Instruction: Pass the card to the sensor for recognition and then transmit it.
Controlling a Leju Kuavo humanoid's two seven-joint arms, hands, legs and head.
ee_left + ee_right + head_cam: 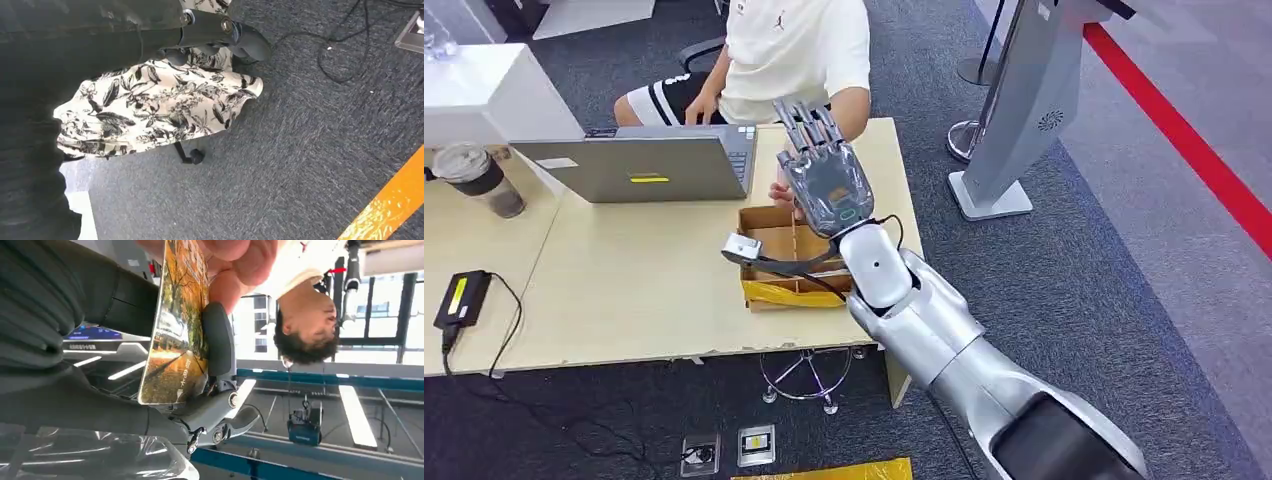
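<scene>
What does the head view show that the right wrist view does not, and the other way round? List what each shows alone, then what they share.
Head view alone: the table, the open laptop, the cardboard box under the raised arm, and the standing kiosk on the carpet.

Right wrist view alone: the card with an autumn-tree picture, held between the thumb and fingers, with a person's hand touching its far end.

Both: the right hand and the seated person in a pale shirt.
</scene>
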